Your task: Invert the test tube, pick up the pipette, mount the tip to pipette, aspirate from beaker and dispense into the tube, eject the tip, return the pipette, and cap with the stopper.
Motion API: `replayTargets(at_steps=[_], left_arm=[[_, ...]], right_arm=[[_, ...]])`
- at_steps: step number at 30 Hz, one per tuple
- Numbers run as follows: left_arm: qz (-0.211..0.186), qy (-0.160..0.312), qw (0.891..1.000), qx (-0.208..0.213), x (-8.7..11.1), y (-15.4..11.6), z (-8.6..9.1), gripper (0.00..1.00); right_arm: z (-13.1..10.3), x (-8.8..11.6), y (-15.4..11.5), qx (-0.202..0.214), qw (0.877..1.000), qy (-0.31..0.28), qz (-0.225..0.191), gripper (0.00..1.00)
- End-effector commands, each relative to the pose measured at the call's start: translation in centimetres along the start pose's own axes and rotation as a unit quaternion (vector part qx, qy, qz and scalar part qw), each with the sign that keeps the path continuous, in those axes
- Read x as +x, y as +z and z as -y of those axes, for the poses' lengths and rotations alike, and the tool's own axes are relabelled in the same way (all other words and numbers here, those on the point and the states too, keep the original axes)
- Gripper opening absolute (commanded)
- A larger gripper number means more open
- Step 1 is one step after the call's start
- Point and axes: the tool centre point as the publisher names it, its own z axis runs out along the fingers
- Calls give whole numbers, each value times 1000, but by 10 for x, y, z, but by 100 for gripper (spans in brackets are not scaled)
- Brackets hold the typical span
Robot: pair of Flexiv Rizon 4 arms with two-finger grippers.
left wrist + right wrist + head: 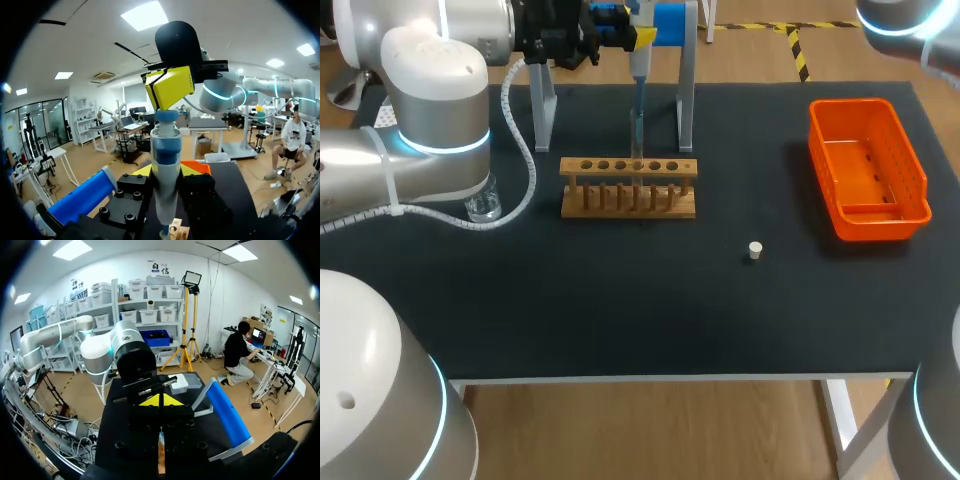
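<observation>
Left fingers [166, 171] clenched on the pipette [165, 165]: yellow tips sit on either side of its barrel and hold it upright. Right fingers [170, 88] pressed together with nothing between them, their tips resting on the pipette's blue top button. The right wrist view also shows those tips as one closed yellow wedge.

In the head view the pipette hangs at 12 o'clock of the wooden rack [628, 187], in front of the grey stand [686, 100]. Its lower end points down at one of the rack's middle holes. The end is inside the mouth of the test tube.

Beaker [483, 205] at 9 o'clock of the rack, on the tabletop [620, 310], partly under the left arm's elbow. Stopper [754, 250], white, lies alone at 4 o'clock of the rack, well apart from it. Orange basket [868, 170] at 3 o'clock of the rack, near the tabletop's right edge. The left arm comes in at the head view's left, and the right arm shows only at its upper and lower right corners.
</observation>
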Motion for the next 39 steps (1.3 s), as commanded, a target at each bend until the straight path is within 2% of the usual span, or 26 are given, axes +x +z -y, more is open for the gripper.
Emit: replayTargets(at_steps=[1,22,29,34,35,36,37,38,39], left_arm=[[0,1,1000,4,-2,0,3,0],[0,1,1000,4,-2,0,3,0],[0,1,1000,4,-2,0,3,0],[0,1,1000,4,-2,0,3,0],[0,1,1000,4,-2,0,3,0],[0,1,1000,4,-2,0,3,0],[0,1,1000,4,-2,0,3,0],[0,1,1000,4,-2,0,3,0],[0,1,1000,4,-2,0,3,0]], right_arm=[[6,2,2,0,1000,2,0,0],[18,8,0,0,1000,17,1,0],[-8,7,-15,-33,999,-11,-1,0],[-30,8,-37,-57,998,-38,6,0],[-32,9,-43,-59,997,-41,9,26],[-32,9,-48,-60,997,-46,12,45],[-32,11,-54,-63,997,-50,16,82],[-31,12,-60,-65,996,-53,19,100],[-30,13,-66,-67,996,-57,21,100]])
